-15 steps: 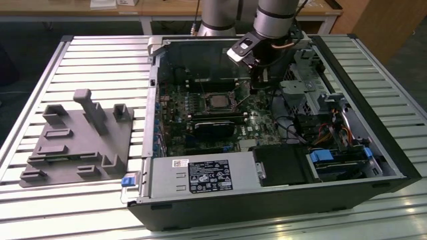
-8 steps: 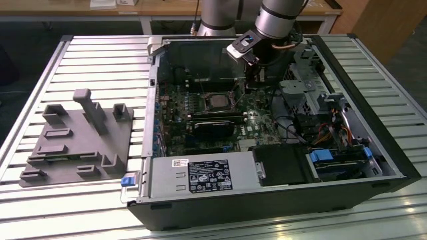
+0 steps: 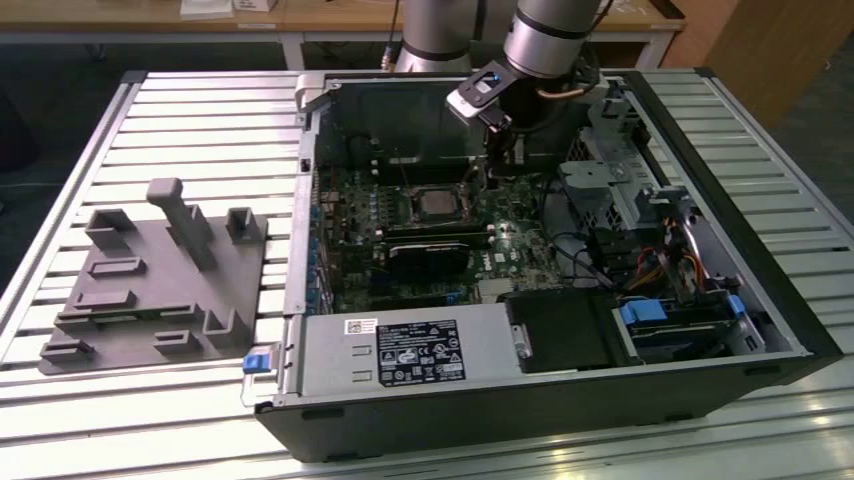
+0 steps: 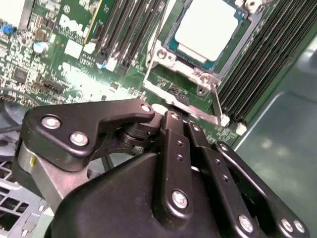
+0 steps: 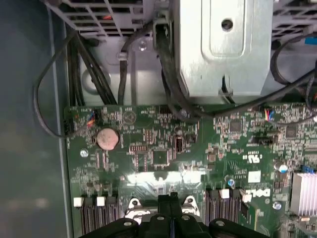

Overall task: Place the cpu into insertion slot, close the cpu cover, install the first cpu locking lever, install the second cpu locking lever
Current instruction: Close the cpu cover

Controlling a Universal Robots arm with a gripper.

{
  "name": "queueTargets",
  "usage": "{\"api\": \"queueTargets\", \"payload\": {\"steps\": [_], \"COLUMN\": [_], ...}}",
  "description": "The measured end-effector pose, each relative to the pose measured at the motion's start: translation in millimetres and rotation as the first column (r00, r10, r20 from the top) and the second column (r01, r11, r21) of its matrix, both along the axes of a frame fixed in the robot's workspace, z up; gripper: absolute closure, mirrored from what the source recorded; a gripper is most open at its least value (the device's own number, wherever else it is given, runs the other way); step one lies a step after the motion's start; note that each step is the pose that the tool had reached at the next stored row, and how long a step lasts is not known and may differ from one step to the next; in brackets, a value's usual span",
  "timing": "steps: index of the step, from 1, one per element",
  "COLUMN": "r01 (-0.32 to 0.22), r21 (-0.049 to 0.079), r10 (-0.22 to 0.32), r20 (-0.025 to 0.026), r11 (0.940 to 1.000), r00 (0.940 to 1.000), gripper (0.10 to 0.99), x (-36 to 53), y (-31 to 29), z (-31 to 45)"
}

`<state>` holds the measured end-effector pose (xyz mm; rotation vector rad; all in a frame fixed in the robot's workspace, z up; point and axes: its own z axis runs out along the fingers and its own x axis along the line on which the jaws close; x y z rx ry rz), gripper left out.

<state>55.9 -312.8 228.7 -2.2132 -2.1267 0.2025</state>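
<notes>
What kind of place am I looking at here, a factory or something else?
Probably a robotics lab or test workshop rather than a factory: a robot arm reaches into an open computer case on a slatted metal table, with wooden desks behind.

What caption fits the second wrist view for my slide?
Shut claw just beside the cpu cover, cpu showing through its window.

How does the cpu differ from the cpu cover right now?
The cpu is a solid, dull pale square; the cpu cover is a shiny open frame. The cover is larger and surrounds the cpu, which shows through its window. Both are square and lie flat.
</notes>
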Motion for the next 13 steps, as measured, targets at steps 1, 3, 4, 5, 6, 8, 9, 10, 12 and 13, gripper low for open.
{"api": "queueTargets", "payload": {"steps": [1, 3, 4, 5, 6, 8, 9, 10, 12, 13], "r01": [0.0, 0.0, 0.0, 0.0, 0.0, 0.0, 0.0, 0.0, 0.0, 0.0], "r21": [0.0, 0.0, 0.0, 0.0, 0.0, 0.0, 0.0, 0.0, 0.0, 0.0], "r10": [0.0, 0.0, 0.0, 0.0, 0.0, 0.0, 0.0, 0.0, 0.0, 0.0], "r20": [0.0027, 0.0077, 0.0095, 0.011, 0.0122, 0.0141, 0.015, 0.0158, 0.0177, 0.0191], "r11": [1.0, 1.0, 1.0, 1.0, 1.0, 1.0, 1.0, 1.0, 1.0, 1.0], "r00": [1.0, 1.0, 1.0, 0.9999, 0.9999, 0.9999, 0.9999, 0.9999, 0.9998, 0.9998], "gripper": [0.98, 0.98, 0.98, 0.98, 0.98, 0.98, 0.98, 0.98, 0.98, 0.98], "x": [-3.1, -9.5, -12.2, -14.8, -17.1, -21.3, -23.4, -25.4, -28.5, -29.6], "y": [0.0, 0.0, 0.0, 0.0, 0.0, 0.0, 0.0, 0.0, 0.0, -0.1], "z": [0.0, 0.0, 0.0, 0.0, 0.0, 0.0, 0.0, 0.0, 0.0, 0.0]}}
